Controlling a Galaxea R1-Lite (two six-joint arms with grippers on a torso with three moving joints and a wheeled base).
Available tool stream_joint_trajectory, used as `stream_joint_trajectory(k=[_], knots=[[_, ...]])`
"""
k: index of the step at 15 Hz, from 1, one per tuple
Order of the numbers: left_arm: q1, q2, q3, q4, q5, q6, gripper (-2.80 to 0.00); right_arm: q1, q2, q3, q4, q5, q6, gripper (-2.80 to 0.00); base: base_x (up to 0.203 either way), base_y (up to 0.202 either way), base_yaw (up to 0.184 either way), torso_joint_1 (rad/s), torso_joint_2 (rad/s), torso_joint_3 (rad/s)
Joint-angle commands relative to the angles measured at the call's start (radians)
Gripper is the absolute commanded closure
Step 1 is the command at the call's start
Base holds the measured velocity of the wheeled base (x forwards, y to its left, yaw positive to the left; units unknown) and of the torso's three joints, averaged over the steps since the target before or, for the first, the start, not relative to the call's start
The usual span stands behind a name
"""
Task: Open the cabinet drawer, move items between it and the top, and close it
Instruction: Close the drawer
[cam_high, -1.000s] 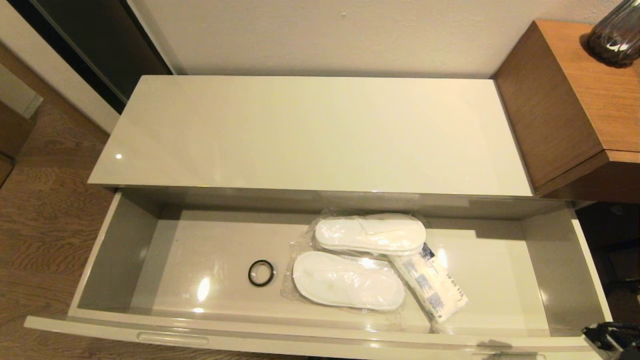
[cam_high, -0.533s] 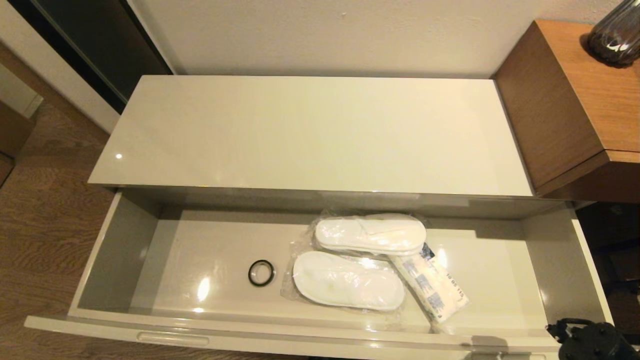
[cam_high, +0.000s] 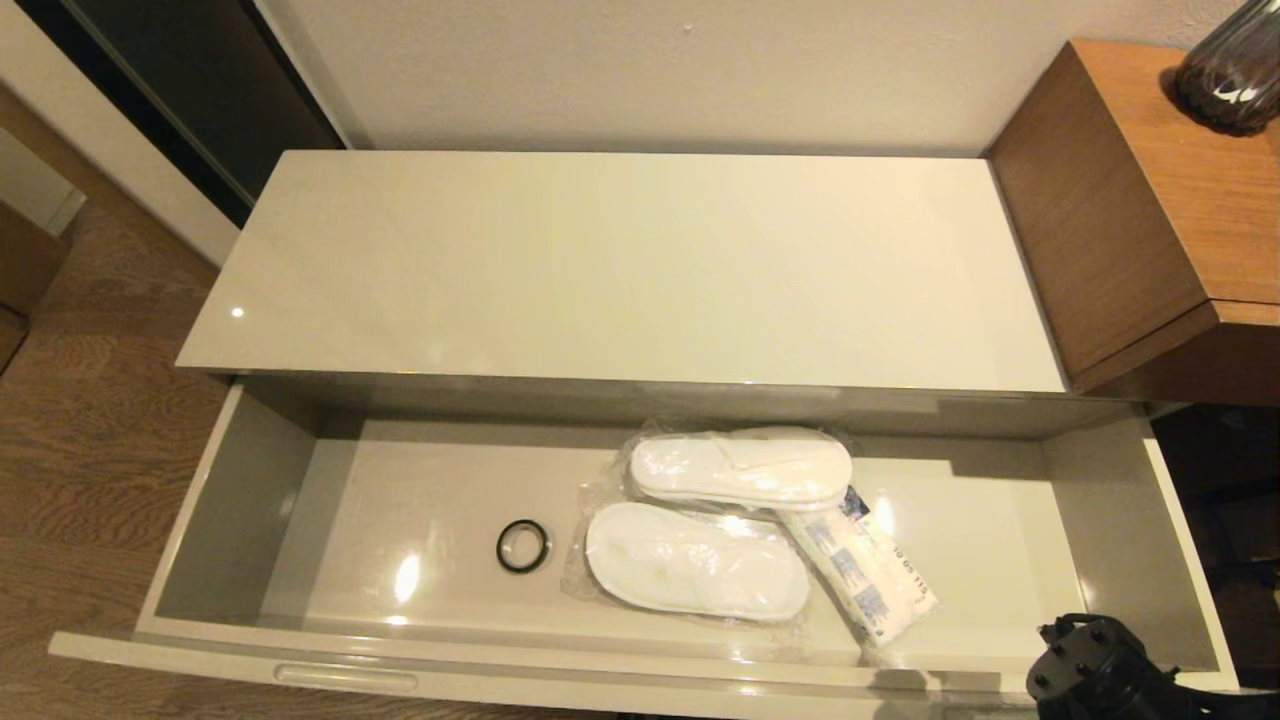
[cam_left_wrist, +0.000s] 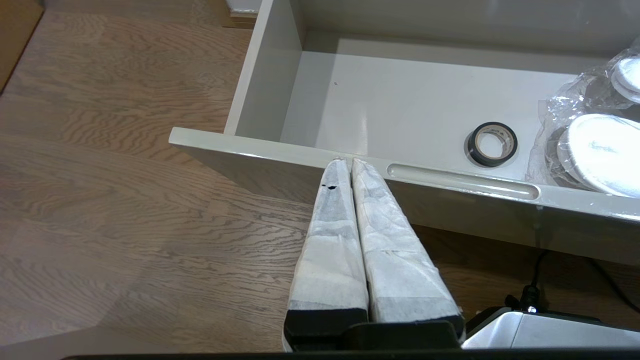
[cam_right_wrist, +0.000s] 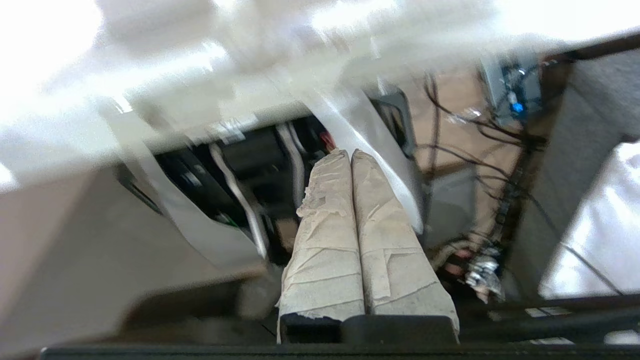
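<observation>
The cabinet drawer (cam_high: 230, 520) is pulled all the way out, so the things inside are easy to reach from above. I will say where each thing is from the black ring (cam_high: 522, 546) that lies on the drawer floor.

Far to the left of the ring, outside the drawer and low over the wood floor (cam_left_wrist: 100, 200), waits the left gripper (cam_left_wrist: 348, 161). Its two wrapped fingers (cam_left_wrist: 332, 220) are pressed together with nothing between them. The tips sit just in front of the drawer's front edge, beside the long handle slot (cam_left_wrist: 462, 181). It looks parked there, out of the way.

Just to the right of the ring lie the slippers (cam_high: 697, 560), flat, white and sealed in clear plastic. One slipper is near the ring and the other is behind it, toward the back wall. To the right of them is the small packet (cam_high: 860, 580) with blue print. One end is tucked under the far slipper and it lies slanted.

Behind the ring, higher up, is the top (cam_high: 620, 270).

Far to the right of the ring, at the drawer's front corner, is the right gripper (cam_right_wrist: 351, 154). Its fingers are closed tight and hold nothing. I think it is getting ready to push the drawer shut, and it can stay closed for that.
</observation>
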Motion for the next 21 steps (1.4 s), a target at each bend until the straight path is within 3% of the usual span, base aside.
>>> stream_joint_trajectory(k=[1,10,16,21], knots=[[0.000,-0.039,0.002,0.001,0.000,0.000,0.00,-0.005,0.041,-0.031,-0.001,-0.016,0.026,0.00,0.000,0.000,0.000,0.000,0.00,0.000],[0.000,-0.039,0.002,0.000,0.000,0.000,0.00,-0.099,0.135,-0.281,0.036,-0.027,0.011,0.00,0.000,0.000,0.000,0.000,0.00,0.000],[0.000,-0.039,0.002,0.000,0.000,0.002,0.00,-0.153,0.114,-0.649,0.281,-0.028,-0.045,0.00,0.000,0.000,0.000,0.000,0.00,0.000],[0.000,-0.039,0.002,0.000,0.000,0.002,0.00,-0.252,0.075,-0.808,0.405,-0.027,-0.119,0.00,0.000,0.000,0.000,0.000,0.00,0.000]])
